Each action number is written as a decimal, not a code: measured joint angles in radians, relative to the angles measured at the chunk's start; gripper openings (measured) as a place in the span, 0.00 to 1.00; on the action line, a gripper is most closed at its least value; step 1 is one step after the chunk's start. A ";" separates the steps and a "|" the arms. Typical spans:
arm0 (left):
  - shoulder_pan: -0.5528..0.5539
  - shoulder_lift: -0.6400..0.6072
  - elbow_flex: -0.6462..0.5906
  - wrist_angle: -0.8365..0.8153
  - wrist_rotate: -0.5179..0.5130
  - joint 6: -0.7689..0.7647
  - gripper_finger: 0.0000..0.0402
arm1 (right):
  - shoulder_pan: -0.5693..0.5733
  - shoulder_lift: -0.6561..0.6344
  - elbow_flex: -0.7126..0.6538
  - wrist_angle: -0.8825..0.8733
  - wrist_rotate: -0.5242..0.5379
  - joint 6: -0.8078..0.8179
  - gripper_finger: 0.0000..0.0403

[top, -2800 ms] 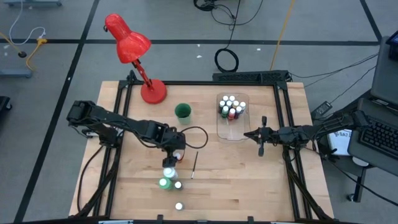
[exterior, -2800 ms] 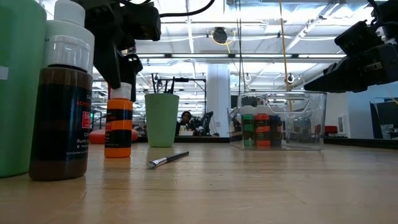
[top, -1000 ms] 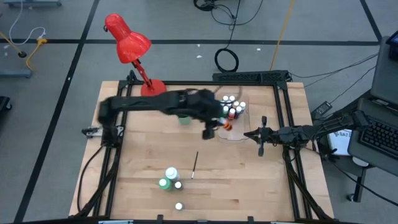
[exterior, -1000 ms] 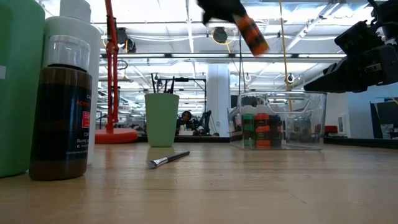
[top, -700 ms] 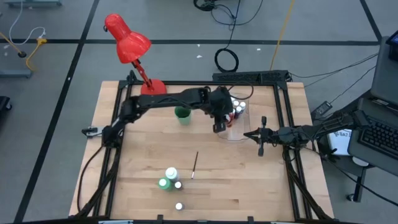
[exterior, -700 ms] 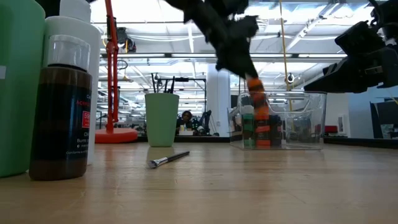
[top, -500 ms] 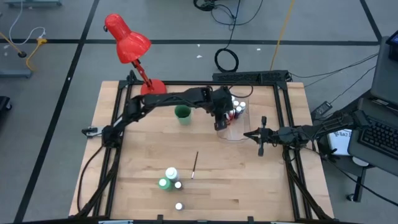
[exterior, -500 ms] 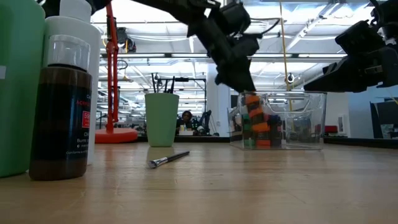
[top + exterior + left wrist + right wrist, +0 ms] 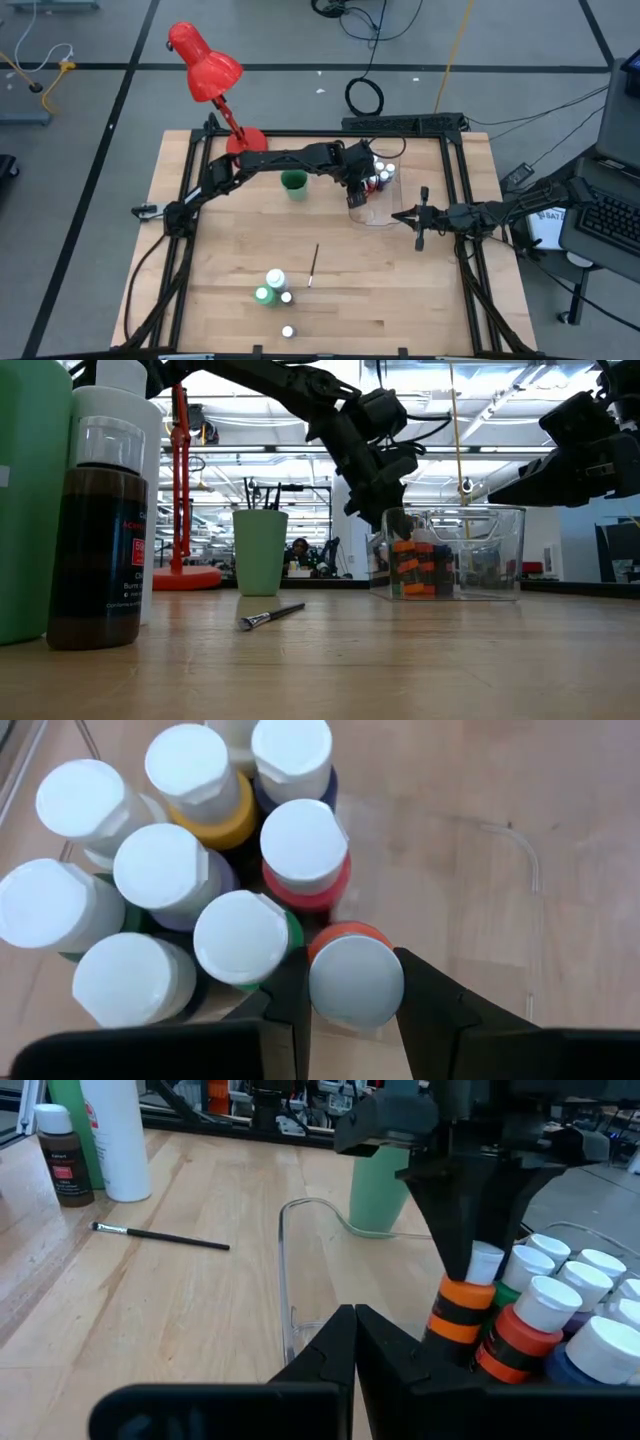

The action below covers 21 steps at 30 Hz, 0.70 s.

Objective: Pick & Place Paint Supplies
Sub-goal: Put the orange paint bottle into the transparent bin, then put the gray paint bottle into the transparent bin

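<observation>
The left gripper pinches the orange paint bottle inside the clear tray, touching the bottle cluster; open tray floor beyond. Right gripper, pressed together, waits beside the tray. The right wrist view shows the orange label.

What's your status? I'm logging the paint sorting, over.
Left gripper shut on orange bottle, lowering it into clear tray beside the other bottles. Right gripper shut, waiting beside tray. Nothing blocking.

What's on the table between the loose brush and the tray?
Nothing: in the high view, bare wood runs from the brush up to the tray. The left gripper hangs over the tray itself.
</observation>
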 joint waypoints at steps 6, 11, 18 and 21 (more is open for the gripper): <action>0.000 0.004 0.008 0.002 0.002 -0.026 0.46 | 0.000 0.000 0.000 -0.001 0.000 0.000 0.01; -0.001 -0.013 0.008 -0.005 0.004 -0.018 0.70 | 0.000 0.000 0.000 -0.001 -0.001 0.000 0.01; -0.009 -0.146 0.008 -0.272 0.005 0.027 0.85 | 0.000 0.001 0.000 -0.006 -0.001 0.001 0.01; -0.022 -0.227 0.006 -0.469 0.002 0.020 0.84 | 0.000 0.002 0.000 -0.006 -0.001 0.000 0.01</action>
